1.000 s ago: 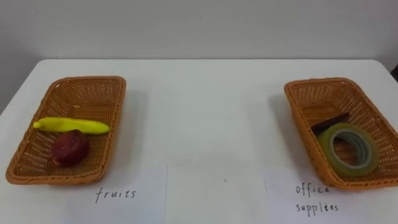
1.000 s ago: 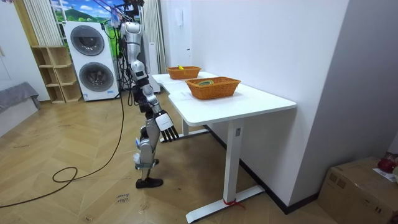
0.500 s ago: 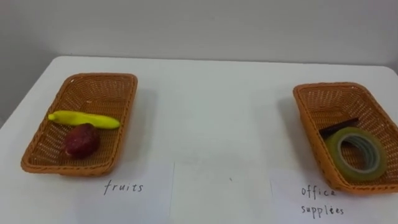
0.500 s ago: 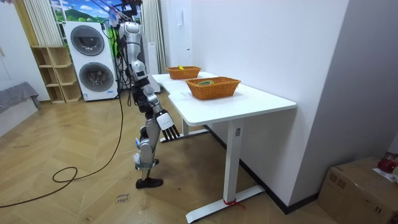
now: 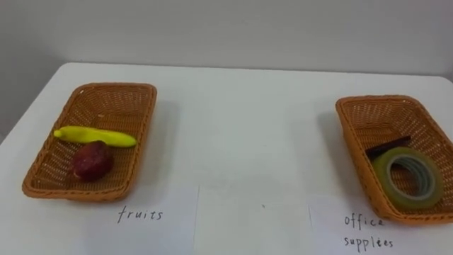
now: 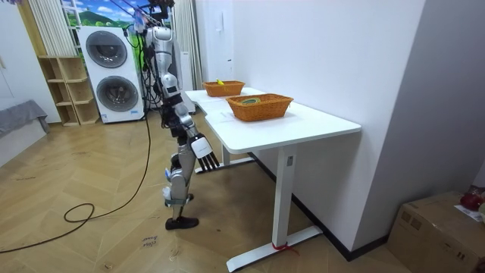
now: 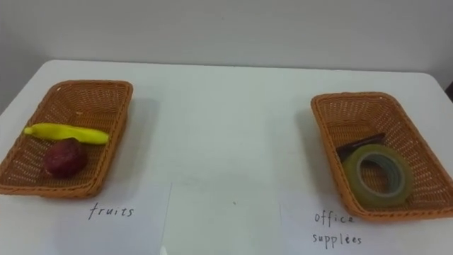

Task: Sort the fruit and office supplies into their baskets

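Note:
Two wicker baskets stand on the white table (image 5: 241,127). The left basket (image 5: 113,87) holds a yellow banana (image 5: 94,136) and a dark red fruit (image 5: 91,161). In the right basket (image 5: 379,100) lie a roll of clear tape (image 5: 381,173) and a dark flat item (image 5: 388,146) beside it. In the room view I stand at the table's long side, and my right hand (image 6: 203,149) hangs below the table edge with straight fingers and holds nothing.
A paper sheet marked fruits (image 5: 141,216) lies before the left basket, and one marked office supplies (image 5: 364,230) before the right. A wall runs behind the table. Stacked washing machines (image 6: 114,76) and a shelf stand behind me.
The whole eye picture has shifted, so my head camera moved. The baskets and their contents lie as before. My right hand stays low beside the table.

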{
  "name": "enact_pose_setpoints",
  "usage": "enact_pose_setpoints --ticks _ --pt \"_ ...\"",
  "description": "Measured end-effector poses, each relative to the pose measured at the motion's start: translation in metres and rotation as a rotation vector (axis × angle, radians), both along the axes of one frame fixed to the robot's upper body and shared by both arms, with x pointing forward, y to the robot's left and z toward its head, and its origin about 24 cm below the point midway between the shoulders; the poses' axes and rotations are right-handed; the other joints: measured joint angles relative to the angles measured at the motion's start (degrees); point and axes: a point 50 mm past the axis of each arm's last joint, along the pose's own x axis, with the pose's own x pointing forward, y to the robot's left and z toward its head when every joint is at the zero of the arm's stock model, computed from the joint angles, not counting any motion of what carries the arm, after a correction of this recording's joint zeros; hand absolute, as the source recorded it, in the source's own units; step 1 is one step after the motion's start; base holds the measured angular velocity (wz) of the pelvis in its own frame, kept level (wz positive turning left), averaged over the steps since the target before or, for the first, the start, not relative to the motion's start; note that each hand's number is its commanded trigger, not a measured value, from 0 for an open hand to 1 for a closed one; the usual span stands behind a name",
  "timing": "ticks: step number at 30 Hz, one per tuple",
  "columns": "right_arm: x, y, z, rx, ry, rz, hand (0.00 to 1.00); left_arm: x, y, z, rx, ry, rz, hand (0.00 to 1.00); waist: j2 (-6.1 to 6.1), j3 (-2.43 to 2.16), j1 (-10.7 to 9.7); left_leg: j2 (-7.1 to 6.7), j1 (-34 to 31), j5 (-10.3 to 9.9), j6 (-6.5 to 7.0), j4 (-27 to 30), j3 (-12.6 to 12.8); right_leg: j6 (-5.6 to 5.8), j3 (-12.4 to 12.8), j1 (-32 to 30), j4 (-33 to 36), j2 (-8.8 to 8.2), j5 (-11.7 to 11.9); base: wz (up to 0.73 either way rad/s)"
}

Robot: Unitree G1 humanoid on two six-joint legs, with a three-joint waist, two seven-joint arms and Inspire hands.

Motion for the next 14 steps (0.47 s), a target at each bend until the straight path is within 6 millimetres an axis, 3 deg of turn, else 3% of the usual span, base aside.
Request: enact_pose_setpoints --ticks 14 --pt "-0.0018 -0.0004 -0.0001 -0.005 0.003 -0.005 0.00 0.0009 -0.0011 -0.0003 0.000 0.002 0.001 0.00 0.21 -0.02 -0.04 -0.01 0.19 -0.01 0.00 0.11 -0.11 -0.01 -0.14 0.47 -0.05 0.05 -0.01 0.00"
